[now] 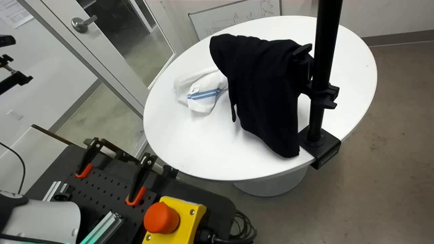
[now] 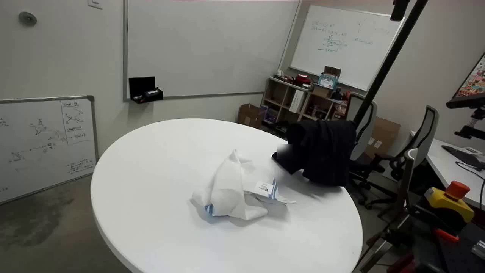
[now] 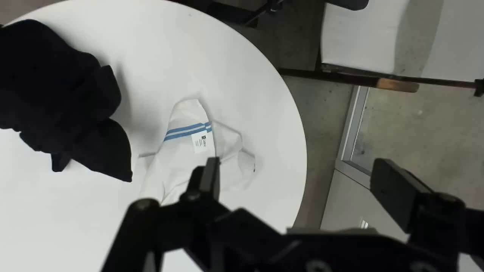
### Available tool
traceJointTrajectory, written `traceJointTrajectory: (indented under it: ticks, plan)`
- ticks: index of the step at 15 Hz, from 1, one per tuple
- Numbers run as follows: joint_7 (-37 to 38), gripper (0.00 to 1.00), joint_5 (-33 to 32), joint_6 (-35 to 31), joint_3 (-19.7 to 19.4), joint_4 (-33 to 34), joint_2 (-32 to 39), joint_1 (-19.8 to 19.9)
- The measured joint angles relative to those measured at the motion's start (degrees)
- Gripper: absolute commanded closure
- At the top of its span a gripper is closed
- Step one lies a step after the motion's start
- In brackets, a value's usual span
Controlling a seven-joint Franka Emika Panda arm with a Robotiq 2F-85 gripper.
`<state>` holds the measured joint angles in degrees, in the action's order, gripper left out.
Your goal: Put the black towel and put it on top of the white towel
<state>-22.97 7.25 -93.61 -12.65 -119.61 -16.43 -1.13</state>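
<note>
The black towel (image 1: 264,88) is a tall, draped dark heap on the round white table. It stands beside the black pole; I cannot tell whether it hangs from the pole's clamp. It also shows in an exterior view (image 2: 326,151) and at the left of the wrist view (image 3: 56,90). The white towel (image 1: 203,91) has blue stripes and a label and lies crumpled near it, in an exterior view (image 2: 238,185) and the wrist view (image 3: 185,151). My gripper (image 3: 298,166) is wide open and empty, above the table's edge; its left finger overlaps the white towel in view. The exterior views do not show it.
The round white table (image 1: 190,149) bears both towels. A black pole (image 1: 323,67) is clamped at its edge by the black towel. A dark cart with a yellow emergency-stop box (image 1: 186,217) and orange-tipped clamps (image 1: 137,196) stands beside it. A glass door (image 1: 135,44) is behind.
</note>
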Motion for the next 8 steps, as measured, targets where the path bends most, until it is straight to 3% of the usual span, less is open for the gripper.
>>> traceJointTrajectory:
  ticks: [5,8]
  plan:
    - [0.0,0.0,-0.1,-1.3,0.6,0.1,0.4,1.6]
    - [0.0,0.0,-0.3,-5.8,0.4,0.3,1.7,3.8]
